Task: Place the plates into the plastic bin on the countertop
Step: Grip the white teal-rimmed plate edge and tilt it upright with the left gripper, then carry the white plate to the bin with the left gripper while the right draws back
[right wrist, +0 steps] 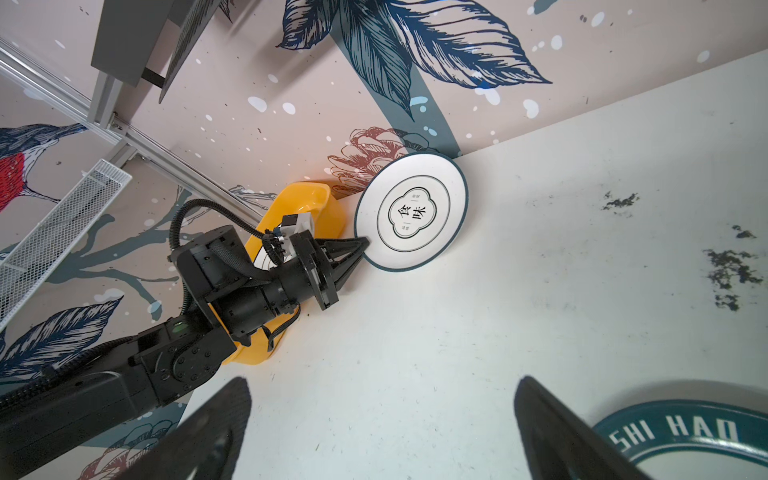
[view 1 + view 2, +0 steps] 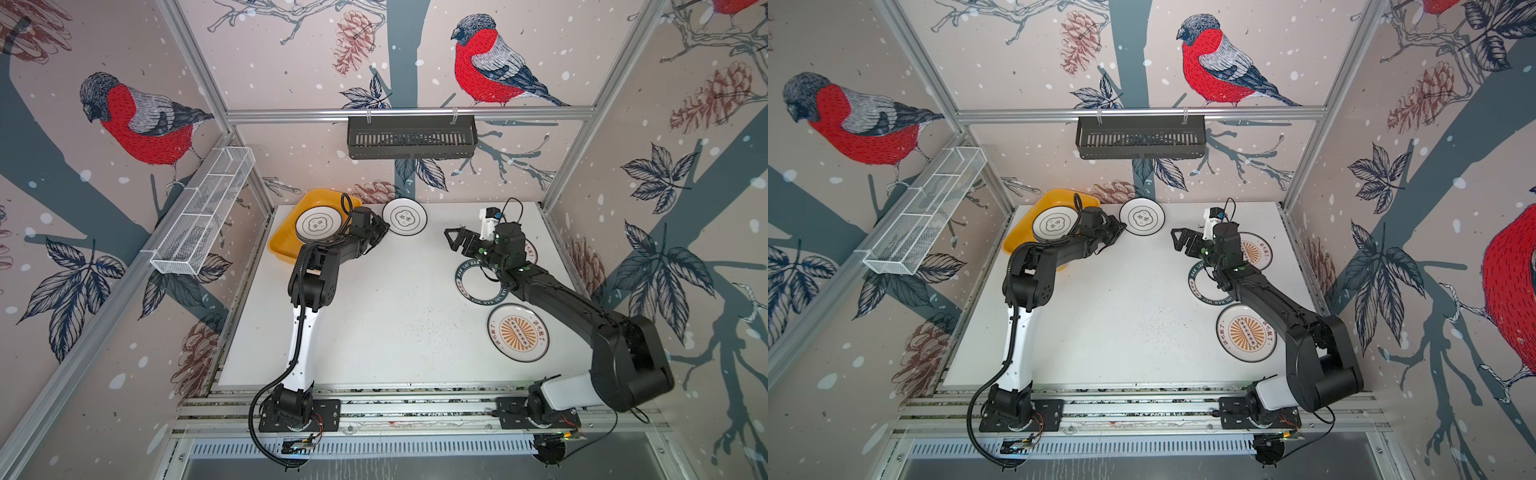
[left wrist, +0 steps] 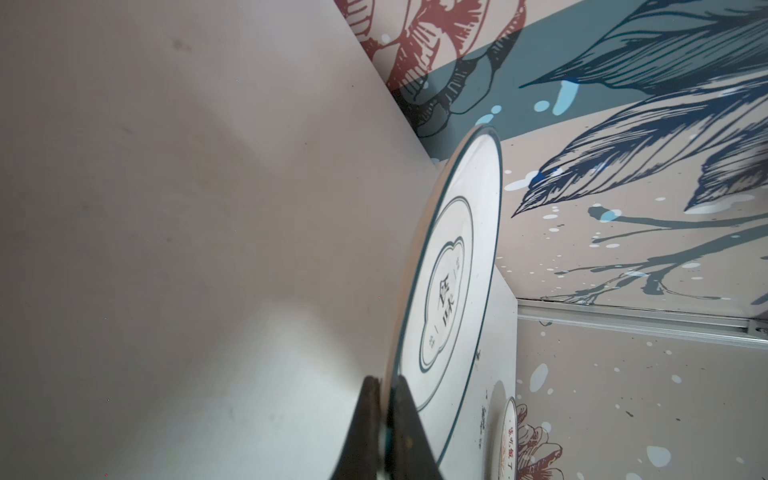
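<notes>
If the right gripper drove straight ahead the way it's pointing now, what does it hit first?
Probably the flower-emblem plate, whose rim the left gripper pinches; the open right gripper points across the countertop at it. Height is unclear, so it might pass over.

robot lab cell | aluminium frame (image 2: 409, 113), wallpaper panels (image 2: 291, 62), 2 bolted arms (image 2: 303, 332) (image 2: 582, 307)

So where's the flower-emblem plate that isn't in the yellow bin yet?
In both top views the flower-emblem plate is at the back of the countertop, just right of the yellow bin, its rim pinched by the left gripper.
</notes>
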